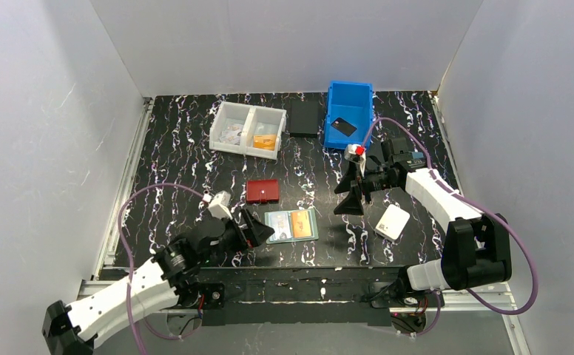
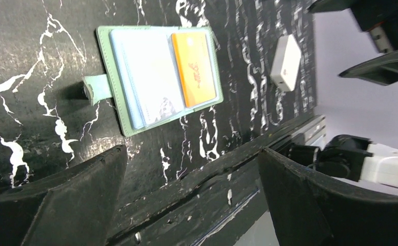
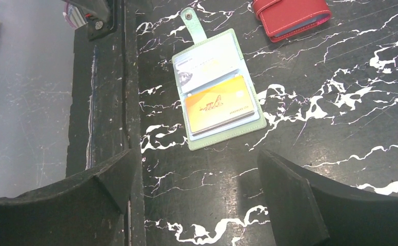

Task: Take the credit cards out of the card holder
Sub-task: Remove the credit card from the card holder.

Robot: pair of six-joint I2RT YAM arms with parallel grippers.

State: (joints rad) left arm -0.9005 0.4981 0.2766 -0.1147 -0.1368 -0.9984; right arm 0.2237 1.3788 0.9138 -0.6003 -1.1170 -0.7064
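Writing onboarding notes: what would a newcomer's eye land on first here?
The sage-green card holder lies open flat near the front edge of the table, with an orange card bright in one pocket. At the back right, the blue bin holds a black card. The left fingers gape empty right beside the holder, and the right fingers are open too, farther off.

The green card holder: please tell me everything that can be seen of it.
The card holder is a small sage-green, leather-like wallet, lying open and flat on the black marbled table, near its front edge. Its snap tab sticks out unfastened. One clear pocket holds an orange card, the other a pale card. Nothing else touches it.
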